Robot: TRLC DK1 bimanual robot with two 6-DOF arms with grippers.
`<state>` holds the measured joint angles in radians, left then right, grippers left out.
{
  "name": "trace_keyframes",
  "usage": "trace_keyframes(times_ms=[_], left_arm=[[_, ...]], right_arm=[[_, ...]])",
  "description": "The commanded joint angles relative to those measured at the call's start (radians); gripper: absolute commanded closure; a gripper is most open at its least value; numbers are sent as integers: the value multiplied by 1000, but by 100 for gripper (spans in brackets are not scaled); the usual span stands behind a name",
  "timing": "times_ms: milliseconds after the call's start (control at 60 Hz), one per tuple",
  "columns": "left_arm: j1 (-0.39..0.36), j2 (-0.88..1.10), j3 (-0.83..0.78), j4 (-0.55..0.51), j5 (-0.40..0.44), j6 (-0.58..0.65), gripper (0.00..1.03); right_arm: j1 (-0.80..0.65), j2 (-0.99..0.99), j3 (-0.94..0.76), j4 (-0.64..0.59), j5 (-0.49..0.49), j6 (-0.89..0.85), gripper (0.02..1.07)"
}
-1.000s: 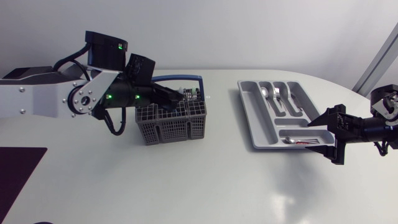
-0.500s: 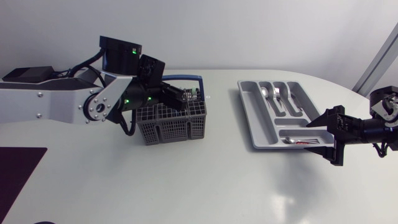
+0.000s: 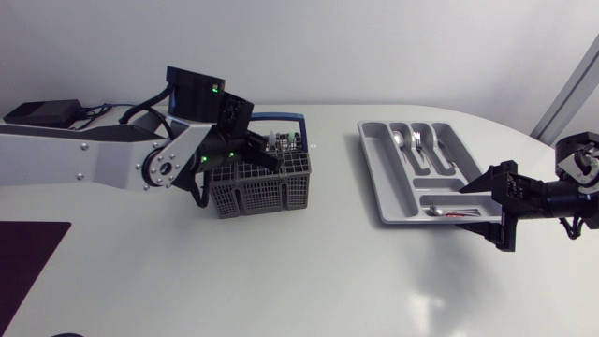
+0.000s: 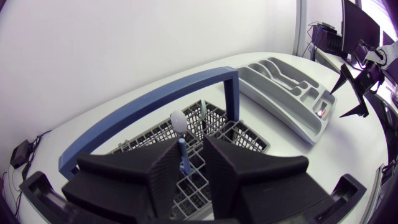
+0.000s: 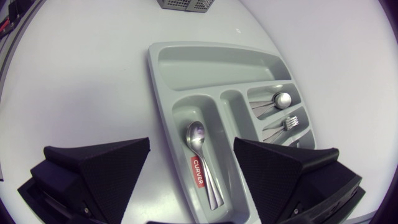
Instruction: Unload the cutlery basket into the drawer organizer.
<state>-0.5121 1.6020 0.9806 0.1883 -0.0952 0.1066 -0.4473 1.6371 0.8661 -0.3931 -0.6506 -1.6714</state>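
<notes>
The grey cutlery basket (image 3: 257, 184) with a blue handle (image 3: 281, 118) stands left of centre. My left gripper (image 3: 272, 155) is down in its top. In the left wrist view a spoon (image 4: 179, 121) with a pale blue stem stands upright between the narrowly open fingers (image 4: 191, 157), against one of them, with a gap to the other. The grey drawer organizer (image 3: 378, 178) lies at the right. My right gripper (image 3: 470, 208) hovers open over its near end, above a spoon (image 5: 198, 134) lying in a small compartment of the organizer (image 5: 163, 93).
More cutlery, a fork (image 5: 290, 122) and another spoon (image 5: 281, 99), lies in the organizer's long compartments. A dark mat (image 3: 28, 255) covers the table's front left corner. Bare table runs between basket and organizer.
My left arm has swung forward over the basket and its fingers have drawn together around the upright spoon. The right arm has stayed put.
</notes>
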Motion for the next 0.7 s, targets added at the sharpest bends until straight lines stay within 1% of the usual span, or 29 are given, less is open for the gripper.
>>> trace_keyframes(times_ms=[0, 150, 317, 483, 683], left_arm=[[-8, 21, -8, 13, -8, 8, 95], [-16, 19, -11, 13, -11, 10, 100], [-42, -11, -26, 14, -28, 27, 100], [-45, -93, -43, 14, -34, 36, 100], [-42, -191, -46, -12, -35, 53, 100]], right_arm=[[-2, -3, -26, -6, -6, 6, 10], [-5, -6, -29, -6, -9, 6, 10], [-5, -20, -44, -7, -11, 2, 10], [-5, -53, -61, -16, -12, -2, 10], [-1, -95, -88, -20, -15, -5, 10]])
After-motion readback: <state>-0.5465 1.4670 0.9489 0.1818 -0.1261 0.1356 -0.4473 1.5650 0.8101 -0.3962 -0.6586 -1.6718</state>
